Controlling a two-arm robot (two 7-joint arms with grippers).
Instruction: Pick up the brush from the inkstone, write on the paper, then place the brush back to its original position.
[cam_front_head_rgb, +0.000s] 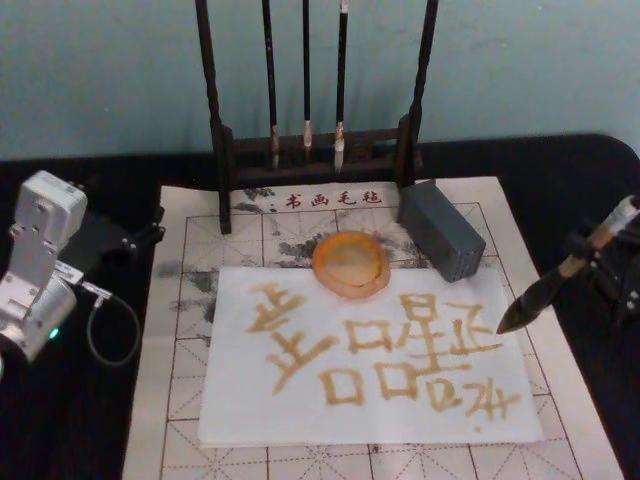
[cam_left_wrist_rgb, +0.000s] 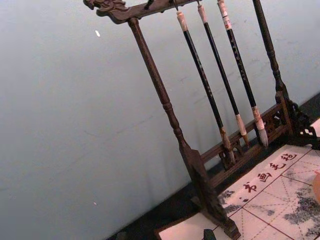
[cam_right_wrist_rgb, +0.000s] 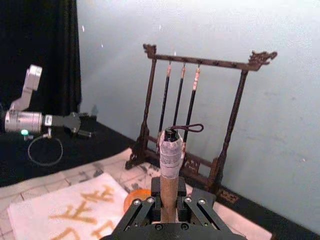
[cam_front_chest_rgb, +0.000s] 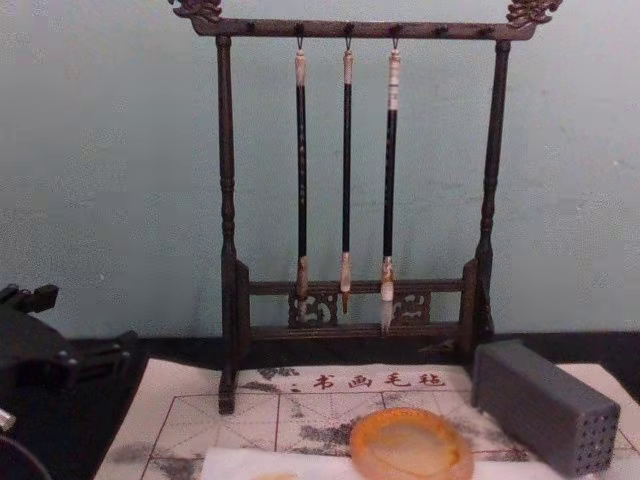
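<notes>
As the right gripper (cam_front_head_rgb: 600, 256) is clamped on the handle of the brush (cam_front_head_rgb: 545, 292), tip slanting down at the right edge of the paper (cam_front_head_rgb: 240, 405) (already covered in amber strokes), we judge the return could smear them if the tip dips. Farther in, the inkstone (cam_front_head_rgb: 318, 262) looks bare, its shallow rim may let the brush roll off, and the grey block (cam_front_head_rgb: 442, 232) just beside could get clipped; the left gripper (cam_front_head_rgb: 148, 236) sits parked at left, grip unclear.

Amber inkstone (cam_front_chest_rgb: 411, 446) near grey block (cam_front_chest_rgb: 545, 405)
</notes>
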